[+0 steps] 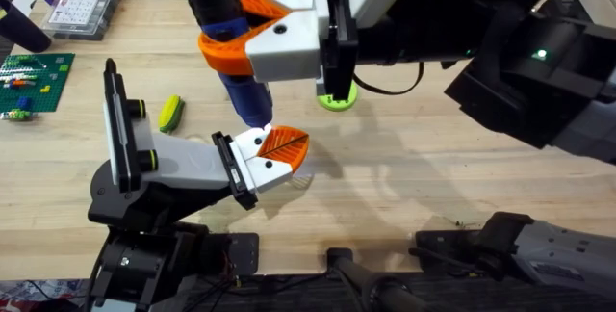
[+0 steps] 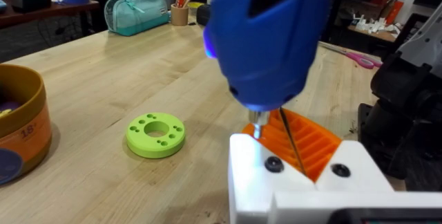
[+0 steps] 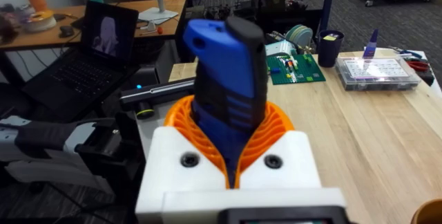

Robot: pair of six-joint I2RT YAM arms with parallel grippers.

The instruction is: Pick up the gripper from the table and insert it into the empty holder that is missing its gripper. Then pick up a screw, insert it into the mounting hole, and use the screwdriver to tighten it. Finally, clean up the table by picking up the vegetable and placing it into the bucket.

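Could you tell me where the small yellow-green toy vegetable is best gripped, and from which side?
Probably across the middle of the yellow-green toy vegetable, coming straight down from above. It lies flat on the pale wooden table, oblong, so fingers should close across its narrow width, not its length.

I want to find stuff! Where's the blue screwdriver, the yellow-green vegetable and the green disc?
screwdriver (image 3: 228,86): right wrist view, its dark blue body.
vegetable (image 1: 171,112): overhead view, its middle.
green disc (image 2: 156,135): left wrist view, its flat top.

Pale plank table (image 1: 404,168): vegetable (image 1: 171,112), green disc (image 1: 338,98).
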